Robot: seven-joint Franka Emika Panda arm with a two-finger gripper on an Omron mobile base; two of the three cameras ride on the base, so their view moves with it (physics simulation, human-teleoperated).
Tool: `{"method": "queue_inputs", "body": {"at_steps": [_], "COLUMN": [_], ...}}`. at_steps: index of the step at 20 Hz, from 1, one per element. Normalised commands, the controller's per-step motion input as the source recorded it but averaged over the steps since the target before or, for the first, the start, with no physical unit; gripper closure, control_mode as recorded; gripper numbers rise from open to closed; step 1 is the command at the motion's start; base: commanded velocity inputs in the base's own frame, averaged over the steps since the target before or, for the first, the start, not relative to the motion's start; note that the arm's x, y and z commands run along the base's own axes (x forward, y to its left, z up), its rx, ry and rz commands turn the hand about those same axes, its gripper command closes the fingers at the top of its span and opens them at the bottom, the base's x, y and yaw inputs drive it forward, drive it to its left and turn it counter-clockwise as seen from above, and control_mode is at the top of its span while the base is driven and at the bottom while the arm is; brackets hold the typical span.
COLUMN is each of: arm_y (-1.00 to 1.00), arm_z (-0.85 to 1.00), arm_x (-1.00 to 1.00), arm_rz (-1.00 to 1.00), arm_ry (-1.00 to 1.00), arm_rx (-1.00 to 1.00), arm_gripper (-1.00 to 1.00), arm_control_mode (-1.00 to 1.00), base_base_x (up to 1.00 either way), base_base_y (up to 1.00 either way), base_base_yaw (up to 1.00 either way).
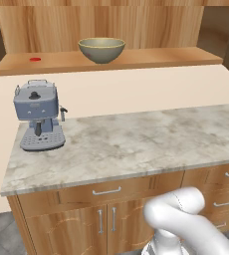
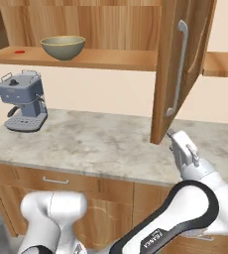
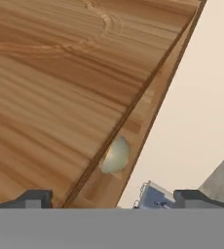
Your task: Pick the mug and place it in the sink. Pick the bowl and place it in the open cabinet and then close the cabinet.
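- Left base view: the bowl (image 1: pixel 101 50) sits upright on the cabinet (image 1: pixel 136 59) shelf, near the middle of the board and just behind its front edge. A small red spot (image 1: pixel 35 59) lies well to its left on the same shelf.
- An espresso machine (image 1: pixel 38 115) stands at the left end of the table (image 1: pixel 136 142), close to the left edge. The rest of the marble top to its right lies bare up to the front edge.
- Right base view: the bowl (image 2: pixel 63 47) rests on the shelf at the left, above and to the right of the espresso machine (image 2: pixel 23 100). The cabinet door (image 2: pixel 178 69) stands swung out over the table (image 2: pixel 96 144), its bottom corner hanging well above the marble.
- The fingers (image 2: pixel 178 144) sit just below and beside that lower door edge, holding nothing.
- Hand view: the fingers (image 3: pixel 114 198) stand spread wide apart and empty, right up against the door's wood face (image 3: pixel 60 97). Past the door's edge, the bowl (image 3: pixel 115 155) shows small and far off.
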Motion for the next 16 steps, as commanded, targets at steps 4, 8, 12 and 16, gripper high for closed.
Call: {"method": "queue_inputs", "body": {"at_steps": [4, 8, 12, 16], "arm_y": [0.50, 0.61, 0.66, 0.52], "arm_z": [0.30, 0.05, 0.00, 0.00], "arm_x": [0.19, 0.30, 0.44, 0.47], "arm_rz": [-0.14, -0.12, -0.08, -0.08], "arm_ry": [0.29, 0.22, 0.12, 0.10], "arm_rx": [-0.13, -0.19, -0.23, -0.19], "arm_gripper": [-1.00, -1.00, -1.00, -1.00], "arm_control_mode": [-1.00, -1.00, -1.00, -1.00], "base_base_x": [0.00, 0.00, 0.00, 0.00], "base_base_y": [0.00, 0.00, 0.00, 0.00], "base_base_yaw": [0.00, 0.00, 0.00, 0.00]}}
